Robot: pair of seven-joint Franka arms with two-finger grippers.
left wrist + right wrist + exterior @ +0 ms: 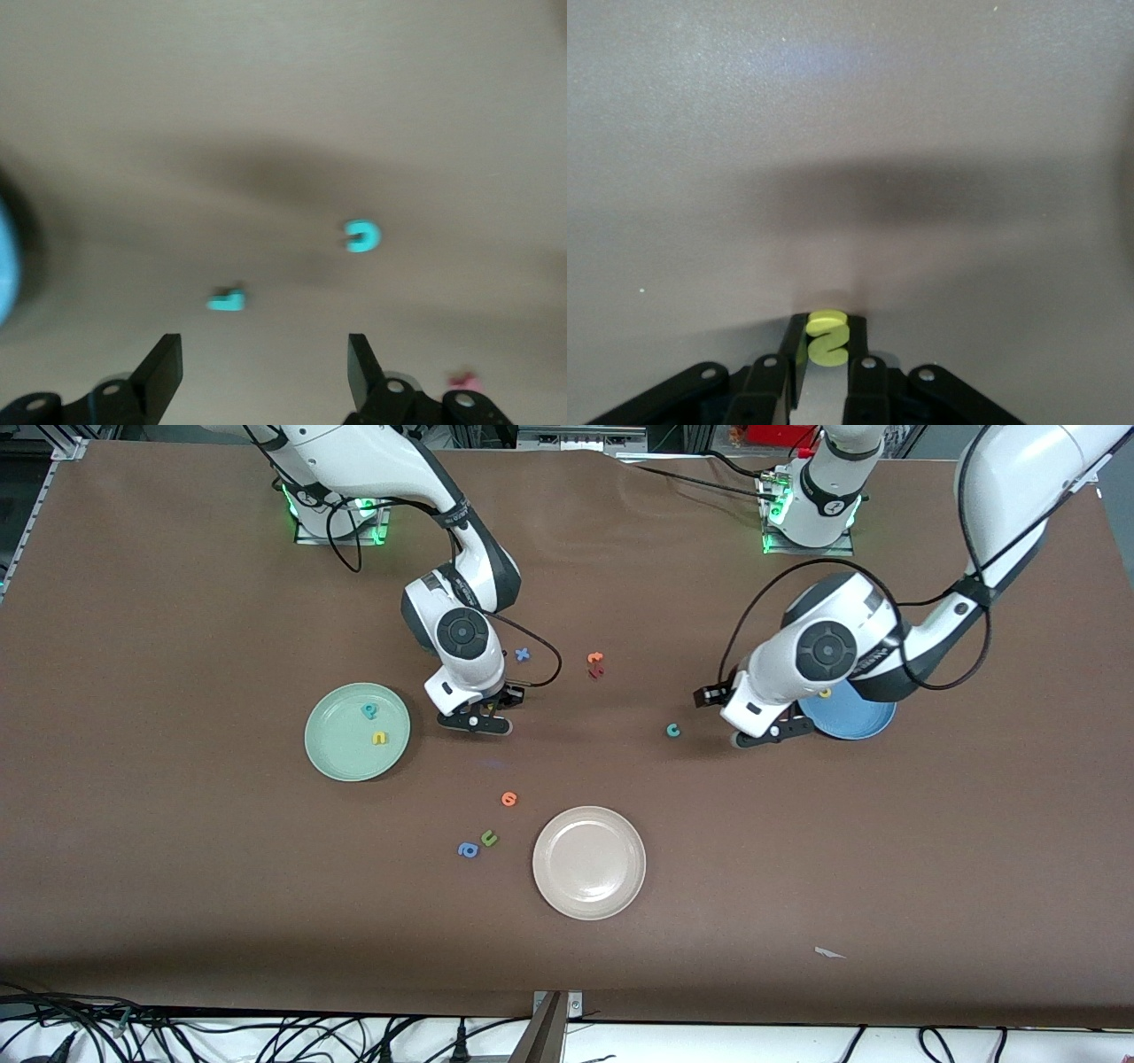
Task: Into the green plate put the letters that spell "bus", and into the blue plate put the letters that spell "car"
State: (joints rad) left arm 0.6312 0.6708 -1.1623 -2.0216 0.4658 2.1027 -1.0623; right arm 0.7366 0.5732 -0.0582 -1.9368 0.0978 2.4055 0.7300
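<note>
The right gripper [485, 717] clamps the yellow "s" [827, 337] between its fingertips just beside the green plate [341, 757], the letter held flat; only the right wrist view shows it. The left gripper [769, 735] hangs open by the blue plate [864, 722], the teal "c" [673, 731] lying near it on the tabletop [177, 886].

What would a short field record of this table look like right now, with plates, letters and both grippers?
green plate: holds teal b and yellow u
blue plate: partly hidden under the left arm, one yellow letter shows at its rim
right gripper: shut on yellow s, low over the table beside the green plate
left gripper: open, over the table beside the blue plate
teal c: on the table near the left gripper
cream plate: nearest the front camera
</note>
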